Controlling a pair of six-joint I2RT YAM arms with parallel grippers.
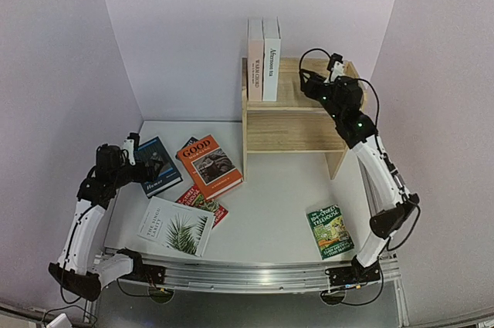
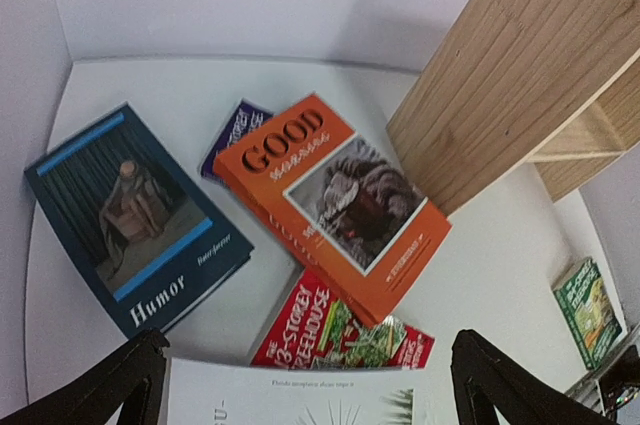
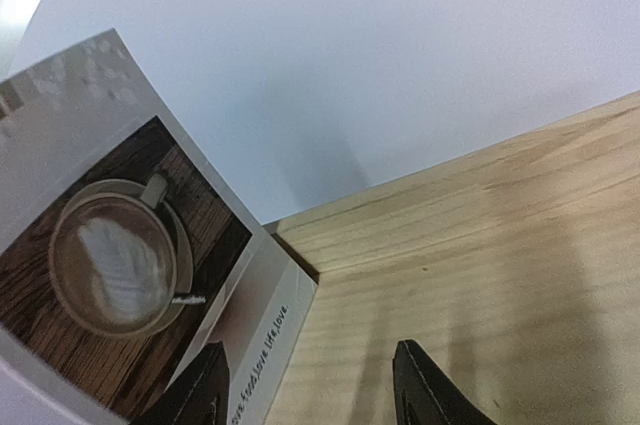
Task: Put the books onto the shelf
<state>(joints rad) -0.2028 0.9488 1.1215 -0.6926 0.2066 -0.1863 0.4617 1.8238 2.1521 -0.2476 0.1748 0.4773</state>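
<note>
We see two books (image 1: 263, 58) standing upright on top of the shelf (image 1: 293, 131), at its left end, and our right gripper (image 3: 310, 350) sits just beside them, fingers spread over bare wood. Our left gripper (image 2: 308, 345) gapes wide near the Humor book (image 2: 130, 225) and GOOD book (image 2: 330, 195) lying on the table (image 1: 270, 197), with the green book (image 1: 330, 231) well apart.
</note>
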